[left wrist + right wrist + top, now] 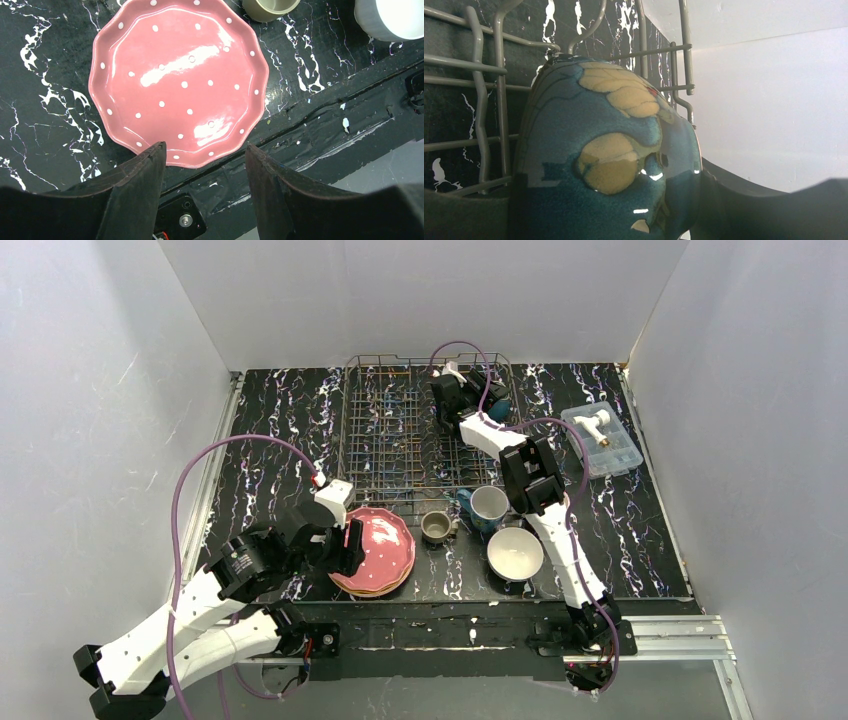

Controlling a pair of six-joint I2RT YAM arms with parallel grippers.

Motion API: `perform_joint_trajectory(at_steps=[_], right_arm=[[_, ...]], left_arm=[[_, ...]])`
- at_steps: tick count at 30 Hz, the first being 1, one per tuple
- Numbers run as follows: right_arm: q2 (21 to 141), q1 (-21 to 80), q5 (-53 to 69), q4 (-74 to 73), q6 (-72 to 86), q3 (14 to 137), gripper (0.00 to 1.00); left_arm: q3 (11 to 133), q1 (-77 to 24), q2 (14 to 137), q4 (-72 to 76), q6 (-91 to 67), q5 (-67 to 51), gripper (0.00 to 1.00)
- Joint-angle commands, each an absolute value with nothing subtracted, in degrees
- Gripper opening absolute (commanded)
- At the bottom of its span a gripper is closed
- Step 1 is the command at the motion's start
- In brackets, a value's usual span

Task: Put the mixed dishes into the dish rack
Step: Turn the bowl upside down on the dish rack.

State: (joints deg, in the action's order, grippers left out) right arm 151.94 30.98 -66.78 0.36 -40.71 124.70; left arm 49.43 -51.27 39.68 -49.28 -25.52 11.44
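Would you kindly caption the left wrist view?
Open left gripper at the near rim of the pink dotted plate.

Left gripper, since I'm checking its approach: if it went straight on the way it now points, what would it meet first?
Most likely the pink dotted plate, at its near rim, which the open left gripper frames. The gap to it is unclear.

Top view: at the dish rack's (400,430) far right corner, the right end effector (478,405) hides most of the teal mug (499,408). In front of the rack, the pink plate (378,543) covers the lower plates (385,590) except for rim slivers. In the left wrist view, the grey-olive mug (270,7) and white bowl (395,17) are cut off by the top edge.
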Motion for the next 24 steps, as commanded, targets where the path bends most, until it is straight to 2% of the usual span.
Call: perform_joint_trajectory(at_steps=[1,4,7,11,24], right_arm=[[150.7,30.8,-67.9,2.2,-38.4,125.0,0.55],[150.2,30.8,-67.0,0.4,-36.5,124.9,0.66],[149.4,30.8,-66.3,-1.1,-35.3,124.8,0.84],[148.1,30.8,-64.2,-4.0,-32.6,124.8,0.97],[146.1,31.2,-60.7,-8.9,-28.1,123.8,0.99]], left_arm=[[49.3,-51.3,39.7,-49.1,-24.8,12.3,0.58],[49.4,-51.3,39.6,-49.1,-24.8,12.3,0.58],[49.3,-51.3,39.6,-49.1,-24.9,12.3,0.59],[49.3,-51.3,39.6,-49.1,-24.9,12.4,0.60],[49.3,-51.3,39.6,-49.2,-24.9,12.4,0.62]])
